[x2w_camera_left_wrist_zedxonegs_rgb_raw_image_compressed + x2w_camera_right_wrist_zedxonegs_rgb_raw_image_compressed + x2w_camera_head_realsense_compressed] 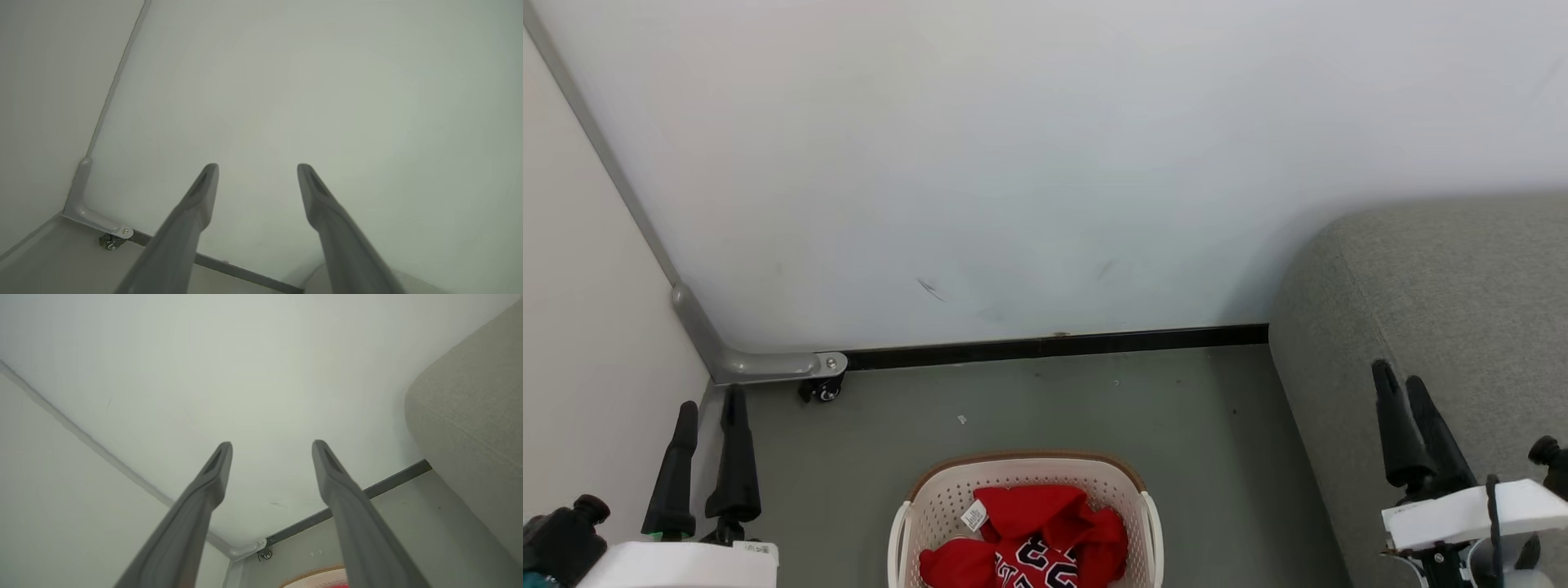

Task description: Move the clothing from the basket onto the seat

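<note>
The clothing (1033, 535), a crumpled red jersey with a black, white-outlined number and a white tag, lies in the cream perforated basket (935, 494) on the floor at the bottom centre of the head view. A sliver of the basket's brown rim (314, 575) shows in the right wrist view. The grey fabric seat (1429, 302) rises at the right, and its rounded edge (470, 416) fills the right side of the right wrist view. My left gripper (711, 408) stands open left of the basket, and its jaws are wide apart (257, 167). My right gripper (1401, 377) is open over the seat's front (271, 444).
A white wall (1013, 163) with a dark skirting strip (1054, 347) closes off the grey floor (1029, 408) behind the basket. At the left a pale panel on a grey bracket with a small castor (821, 390) stands close to my left gripper.
</note>
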Controlling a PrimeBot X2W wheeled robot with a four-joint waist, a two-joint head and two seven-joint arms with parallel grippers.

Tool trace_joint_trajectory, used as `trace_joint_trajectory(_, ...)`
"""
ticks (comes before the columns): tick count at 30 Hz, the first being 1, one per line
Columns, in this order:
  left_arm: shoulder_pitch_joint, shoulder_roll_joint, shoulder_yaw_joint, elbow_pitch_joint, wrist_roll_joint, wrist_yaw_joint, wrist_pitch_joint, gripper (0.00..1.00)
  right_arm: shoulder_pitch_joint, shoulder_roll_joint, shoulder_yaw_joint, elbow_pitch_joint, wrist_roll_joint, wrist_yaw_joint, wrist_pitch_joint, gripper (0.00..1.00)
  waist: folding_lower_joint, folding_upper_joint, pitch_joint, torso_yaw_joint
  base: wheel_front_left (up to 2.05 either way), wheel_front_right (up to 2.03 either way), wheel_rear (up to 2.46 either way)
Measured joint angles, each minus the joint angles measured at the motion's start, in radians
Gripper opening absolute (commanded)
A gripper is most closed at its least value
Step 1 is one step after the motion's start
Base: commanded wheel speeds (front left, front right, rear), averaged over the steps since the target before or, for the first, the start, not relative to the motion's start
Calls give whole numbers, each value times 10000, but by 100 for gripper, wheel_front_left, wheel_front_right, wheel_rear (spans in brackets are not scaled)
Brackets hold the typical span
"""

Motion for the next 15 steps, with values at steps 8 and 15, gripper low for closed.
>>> trace_joint_trajectory(8, 214, 94, -522, -270, 1969, 370, -320, 100, 27, 2, 180, -111, -1475, 0, -309, 100, -8, 0, -24, 15, 0, 0, 0)
trace_joint_trajectory(15, 430, 148, -1083, -307, 3018, 759, -571, 100, 242, 2, 219, -48, -2606, 0, -512, 100, -11, 0, -63, 11, 0, 0, 0)
